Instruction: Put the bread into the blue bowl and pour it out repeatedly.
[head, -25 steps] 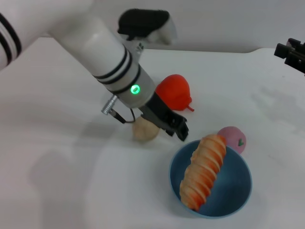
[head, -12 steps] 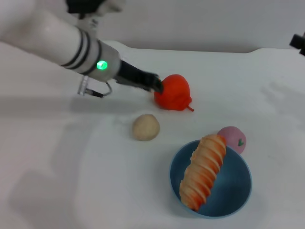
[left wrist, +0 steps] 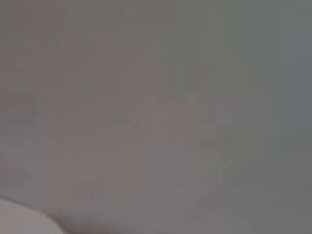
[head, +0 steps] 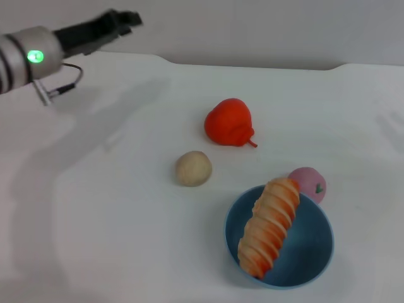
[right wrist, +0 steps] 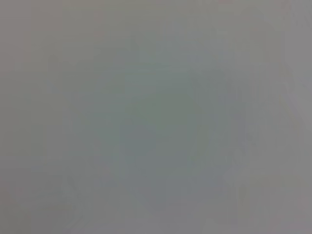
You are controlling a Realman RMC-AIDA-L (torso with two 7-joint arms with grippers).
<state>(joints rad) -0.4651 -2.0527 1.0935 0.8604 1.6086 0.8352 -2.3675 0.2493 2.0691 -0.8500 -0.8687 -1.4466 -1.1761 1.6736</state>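
Observation:
The bread (head: 270, 226), a golden-orange loaf with cream spiral ridges, lies in the blue bowl (head: 315, 252) at the front right of the table, one end resting on the bowl's far rim. My left gripper (head: 123, 19) is far off at the back left, raised above the table's far edge, holding nothing. The right gripper is out of the head view. Both wrist views show only a plain grey surface.
A red pepper-like toy (head: 228, 122) sits mid-table behind the bowl. A small beige ball (head: 193, 168) lies left of the bowl. A pink round toy (head: 308, 183) touches the bowl's far rim. The white table (head: 95, 221) spreads wide to the left.
My left arm has pulled back from just beside the bowl, past the red toy, up to the back left corner. The right gripper has left the head view. The bread has stayed in the bowl.

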